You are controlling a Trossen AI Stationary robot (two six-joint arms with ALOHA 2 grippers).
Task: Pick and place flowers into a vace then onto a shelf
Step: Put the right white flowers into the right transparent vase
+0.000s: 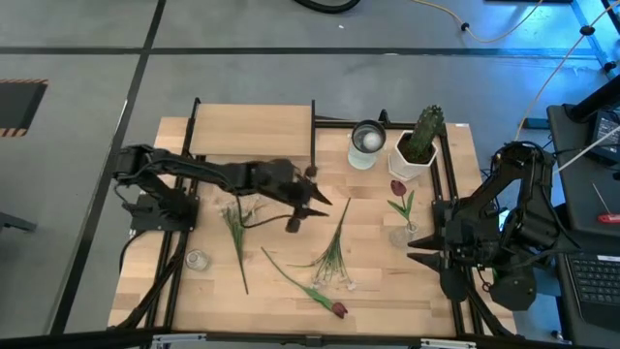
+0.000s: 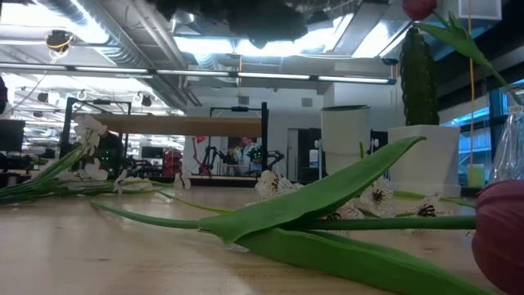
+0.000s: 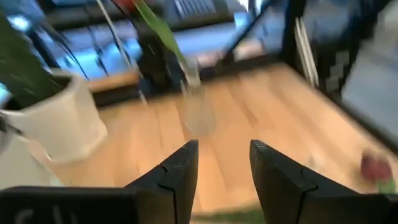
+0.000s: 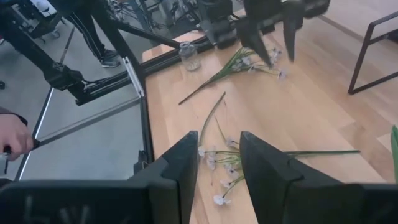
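High view shows the left gripper (image 1: 308,208) reaching out over the middle of the tabletop (image 1: 291,291), fingers spread and holding nothing, with a white-blossom spray (image 1: 235,218) lying just to its left and a second white-blossom bunch (image 1: 334,254) a little nearer and to its right. A loose red tulip (image 1: 312,287) lies along the near edge, its head toward the right. One tulip already stands in the small glass vase (image 1: 403,234) at the right, near the cactus pot (image 1: 418,153) and a white cup (image 1: 366,145); another small glass jar (image 1: 197,260) sits near left. The shelf (image 1: 254,130) stands at the far left, its board bare. The right gripper (image 4: 216,163) waits at the right edge, fingers parted and empty. To my eye the step is picking up the next stem. I'd come down square across a stem's bare green part, not the blossoms, with the fingers straddling it before closing, and lift gently so neighbouring stems don't drag along. The left wrist view is smeared, so which stem it is lined up on I can't really say. The vase mouth looks narrow and light, so the stem should go in end first, slowly.
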